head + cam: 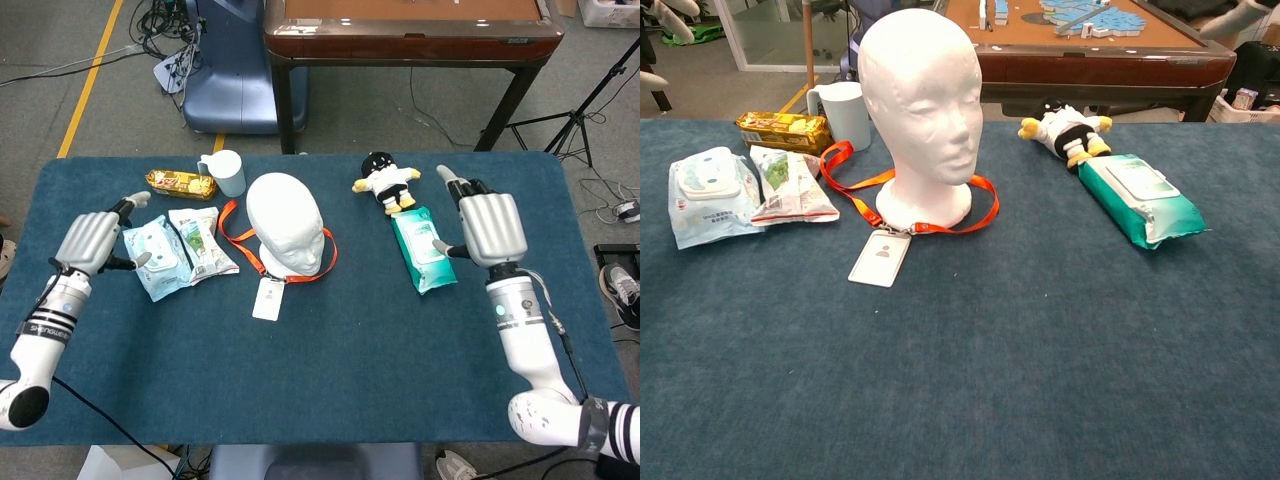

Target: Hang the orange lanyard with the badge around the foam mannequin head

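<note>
The orange lanyard already circles the base of the foam mannequin head, which stands upright near the middle of the surface; its strap trails out toward 10 o'clock, and the badge lies flat at about 7 o'clock of the base. The loop sits around the neck foot, so the hanging looks essentially done. Both hands are released and holding nothing: the left hand is off at 9 o'clock, the right hand at 3 o'clock, each well apart from the lanyard
</note>
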Motion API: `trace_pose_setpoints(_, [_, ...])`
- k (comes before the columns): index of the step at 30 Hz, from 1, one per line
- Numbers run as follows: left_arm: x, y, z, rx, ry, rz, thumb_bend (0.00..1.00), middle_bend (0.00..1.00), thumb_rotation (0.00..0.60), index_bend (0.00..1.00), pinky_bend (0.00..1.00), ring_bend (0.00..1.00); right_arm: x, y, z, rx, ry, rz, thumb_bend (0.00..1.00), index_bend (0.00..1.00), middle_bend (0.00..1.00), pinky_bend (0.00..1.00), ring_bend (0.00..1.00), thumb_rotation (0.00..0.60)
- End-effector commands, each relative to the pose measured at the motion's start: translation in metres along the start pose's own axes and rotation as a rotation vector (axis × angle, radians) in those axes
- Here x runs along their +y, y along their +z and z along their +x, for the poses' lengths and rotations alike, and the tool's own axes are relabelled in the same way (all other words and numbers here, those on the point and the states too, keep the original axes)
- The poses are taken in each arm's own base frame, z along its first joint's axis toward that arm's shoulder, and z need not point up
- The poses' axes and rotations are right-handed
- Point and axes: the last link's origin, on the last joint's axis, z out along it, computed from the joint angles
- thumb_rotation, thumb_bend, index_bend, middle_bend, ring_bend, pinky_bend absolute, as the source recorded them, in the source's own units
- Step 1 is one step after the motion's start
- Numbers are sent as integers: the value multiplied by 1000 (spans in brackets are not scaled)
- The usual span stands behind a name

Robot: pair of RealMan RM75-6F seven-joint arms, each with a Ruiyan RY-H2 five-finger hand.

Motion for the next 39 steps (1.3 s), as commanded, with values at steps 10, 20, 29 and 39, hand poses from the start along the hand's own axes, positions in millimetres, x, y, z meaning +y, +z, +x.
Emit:
trace_pose_setpoints(10, [-2, -28, -35, 43, 73, -63, 222, 299, 600, 102, 486, 428, 74, -93, -30, -59, 47, -134, 141, 51, 328, 515, 292, 600])
trace_pose_setpoints(20, [5, -27, -63, -109, 117, -151, 268, 738, 600, 204, 797, 821, 105, -142, -49, -62, 60, -207, 141, 52, 331, 515, 292, 600])
trace_pose_setpoints(29, [32, -9, -93, -279, 158, -250, 393, 938, 600, 227, 904, 993, 108, -156, -50, -66, 64, -216, 173, 54, 334, 515, 306, 600])
trace_pose_setpoints(39, [61, 11, -121, -423, 173, -296, 555, 991, 600, 193, 959, 1000, 109, -158, -52, -78, 73, -225, 181, 54, 344, 515, 307, 600])
